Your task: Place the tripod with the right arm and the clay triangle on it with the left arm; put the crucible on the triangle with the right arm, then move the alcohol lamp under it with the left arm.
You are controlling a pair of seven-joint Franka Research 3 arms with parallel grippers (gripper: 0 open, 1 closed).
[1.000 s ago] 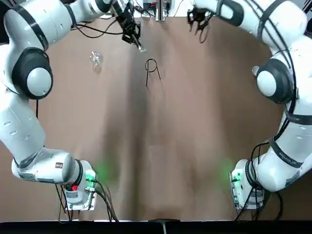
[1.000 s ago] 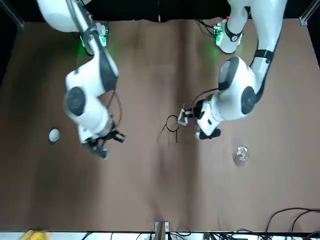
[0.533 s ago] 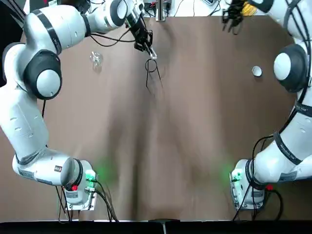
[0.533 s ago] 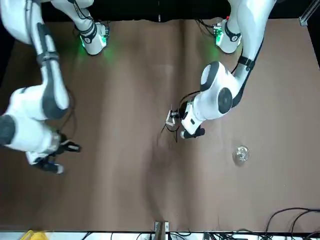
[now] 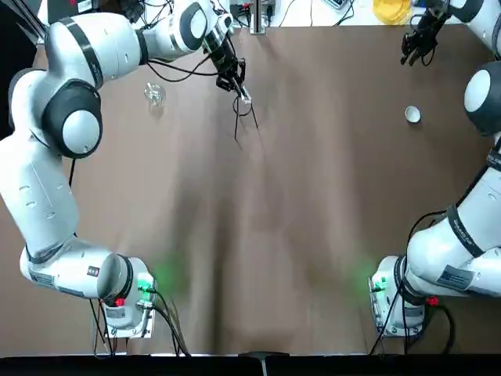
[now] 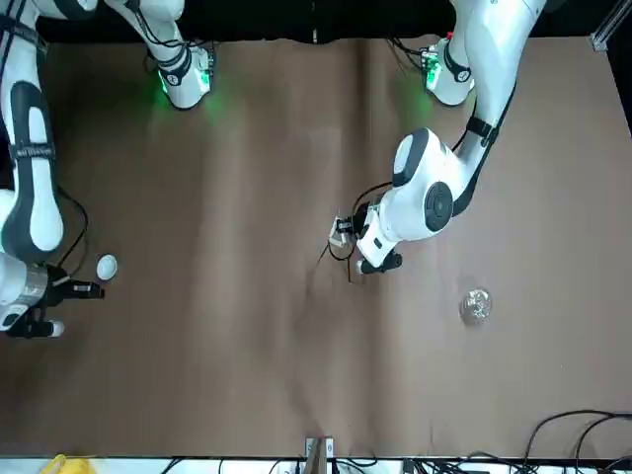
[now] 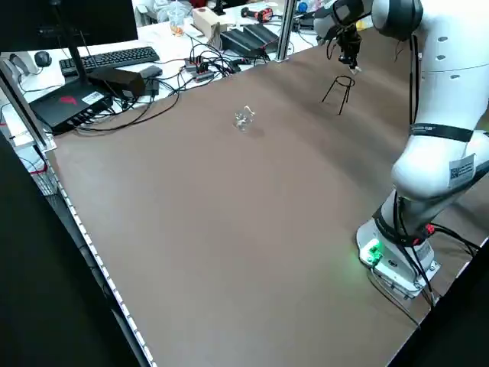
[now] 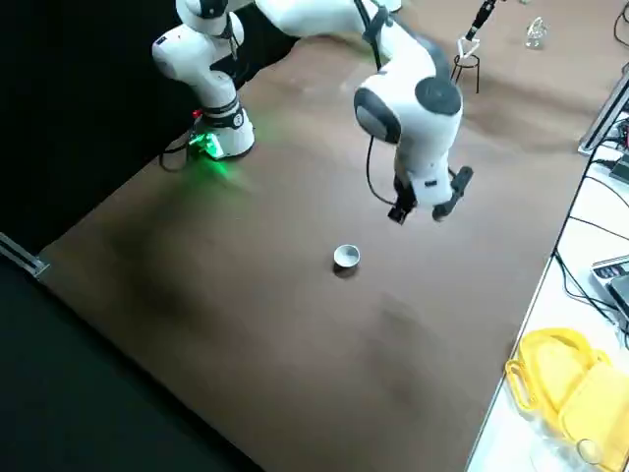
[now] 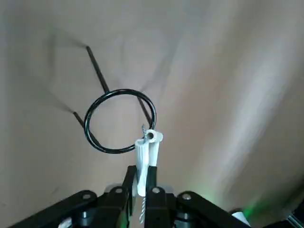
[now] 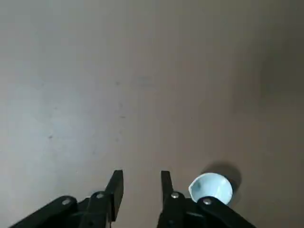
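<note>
left hand point(image 9: 142, 178) clamped on the clay triangle point(image 9: 146, 152), held edge-on | tripod point(image 9: 119, 121) ring just beyond its fingertips, triangle tip at the near rim, not yet flat | right hand point(image 10: 141, 187) fingers apart above the counter point(image 10: 142, 85), crucible point(image 10: 211, 186) just beside one finger

Two glossy white jointed arms with black joint bands and grey round caps; black cables looped along links; green-lit bases at lower left and lower right of top view; black two-finger grippers.
</note>
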